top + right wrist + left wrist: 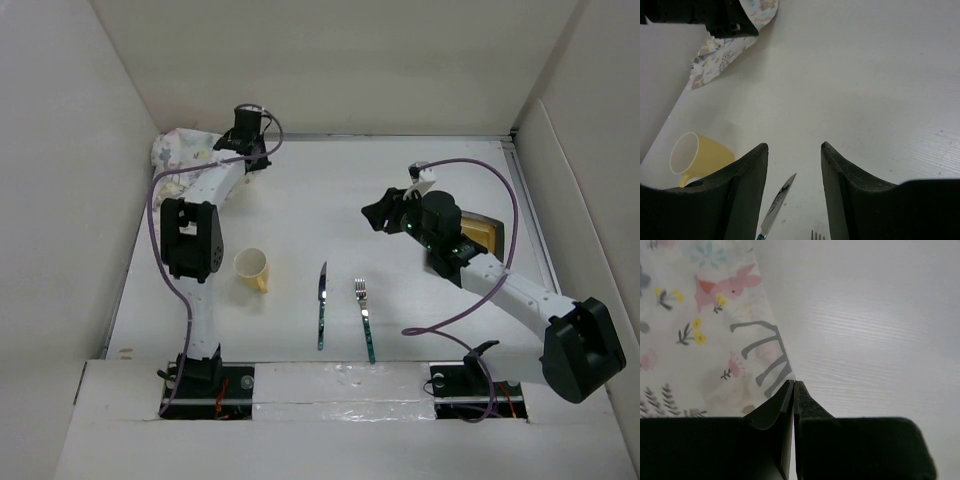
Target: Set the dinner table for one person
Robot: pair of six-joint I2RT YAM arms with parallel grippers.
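- My left gripper (pixel 793 385) is clenching, its two fingers pressing flat together with no gap showing.
- The edge of the patterned cloth (pixel 700 330) is running right up to those fingertips and spreading ahead and to their left. I cannot tell whether a fold is caught between them.
- The white table (pixel 880 340) is lying bare ahead and to the right of those fingers.
- My right gripper (pixel 794 150) is hanging released, fingers spread apart and grasping nothing, above the table.
- A yellow mug (pixel 700 157) is sitting upright just to the left of my right gripper's left finger.
- A knife (pixel 777 205) is lying below the gap between those fingers, with its tip pointing up into the gap.
- The fork (pixel 363 310) is lying beside the knife, apart from it.
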